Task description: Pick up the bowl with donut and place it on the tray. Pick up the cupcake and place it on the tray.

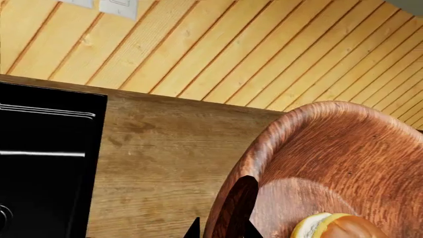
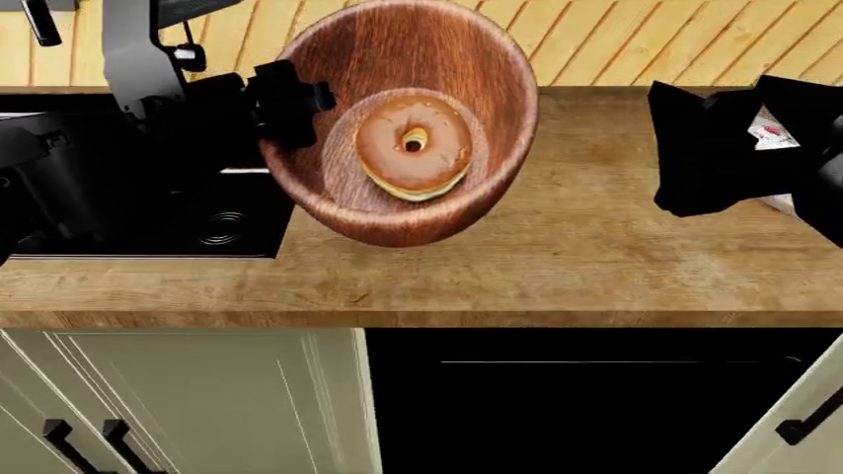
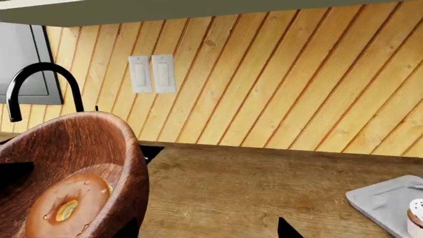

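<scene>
Left fingers (image 2: 283, 99) pinching tilted bowl (image 2: 395, 59) rim; right fingers' (image 2: 685, 148) state untellable; faucet (image 3: 39, 79) behind.

The reddish-brown wooden bowl (image 1: 343, 163) fills much of this close view, its rim curving across and its grained inside facing the camera. The golden-brown donut (image 1: 337, 227) lies against its inner wall, only partly in frame. Dark fingers (image 1: 241, 206) sit at the bowl's rim. Behind lies the wooden counter (image 1: 165, 158), a black surface (image 1: 46, 163) beside it, and a slanted plank wall (image 1: 251, 44) with pale switch plates (image 1: 119, 7)
</scene>
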Robot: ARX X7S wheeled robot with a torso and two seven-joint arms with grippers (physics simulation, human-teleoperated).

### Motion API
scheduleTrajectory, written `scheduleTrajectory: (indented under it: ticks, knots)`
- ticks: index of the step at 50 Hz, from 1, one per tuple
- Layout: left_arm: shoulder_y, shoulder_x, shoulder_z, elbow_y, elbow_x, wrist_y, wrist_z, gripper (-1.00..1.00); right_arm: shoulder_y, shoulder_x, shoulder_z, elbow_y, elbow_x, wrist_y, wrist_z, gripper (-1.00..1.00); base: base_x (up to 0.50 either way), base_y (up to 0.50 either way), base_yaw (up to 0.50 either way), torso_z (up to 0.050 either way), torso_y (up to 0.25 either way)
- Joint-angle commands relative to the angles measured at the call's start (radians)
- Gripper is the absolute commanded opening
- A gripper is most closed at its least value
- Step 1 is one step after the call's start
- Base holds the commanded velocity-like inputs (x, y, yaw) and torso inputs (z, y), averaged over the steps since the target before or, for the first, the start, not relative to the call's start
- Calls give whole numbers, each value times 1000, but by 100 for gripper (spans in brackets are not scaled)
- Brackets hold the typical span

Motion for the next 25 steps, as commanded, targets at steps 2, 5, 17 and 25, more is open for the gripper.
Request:
scheduleTrajectory:
  ticks: [2, 5, 17, 25]
  knots:
    - [-7, -14, -25, 5, -4, 22, -57, -100, 18, -13, -2, 17, 6, 8, 16, 100, 0, -500, 0, 0, 5]
    - [-7, -16, -28, 6, -5, 24, -58, -100, 24, -18, -4, 21, 6, 12, 18, 100, 0, -500, 0, 0, 0]
    - [-5, -19, -32, 3, -1, 32, -54, -100, 23, -14, 4, 25, 8, 7, 19, 100, 0, -500, 0, 0, 0]
    - [0, -21, -33, 4, 0, 35, -48, -100, 22, -19, -1, 26, 4, 12, 23, 100, 0, -500, 0, 0, 1]
